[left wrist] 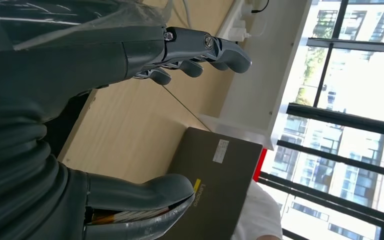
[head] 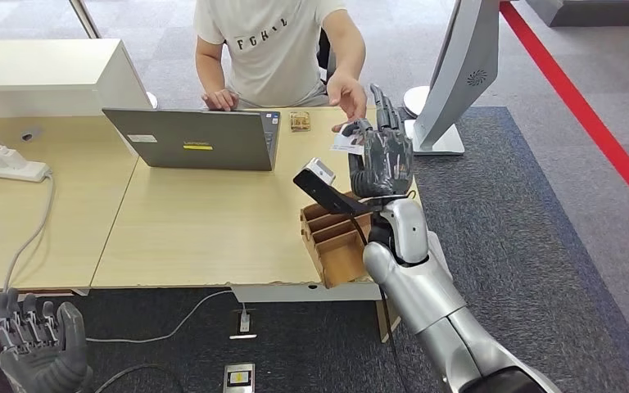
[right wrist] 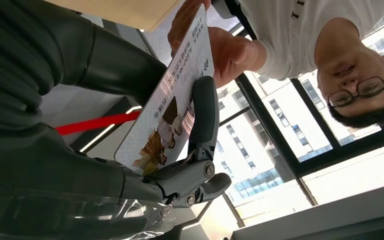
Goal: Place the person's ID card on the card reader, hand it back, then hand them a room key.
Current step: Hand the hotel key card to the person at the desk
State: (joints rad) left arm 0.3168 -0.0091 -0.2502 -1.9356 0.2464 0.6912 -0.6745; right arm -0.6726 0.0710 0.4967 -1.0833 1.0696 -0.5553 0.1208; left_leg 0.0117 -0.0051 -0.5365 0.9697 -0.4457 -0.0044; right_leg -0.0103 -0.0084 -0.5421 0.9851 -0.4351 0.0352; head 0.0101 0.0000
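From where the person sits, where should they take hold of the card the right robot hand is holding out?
Probably the free far edge of the card, the end toward the person. The right robot hand pinches the near end between thumb and fingers, covering that part. The person's hand is already at the far end, so coming from their side, fingers closing over both flat faces, suits it.

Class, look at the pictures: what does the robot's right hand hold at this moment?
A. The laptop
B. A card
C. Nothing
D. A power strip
B: the right hand pinches a printed card between its thumb and fingers, holding it out toward the person's hand above the table.
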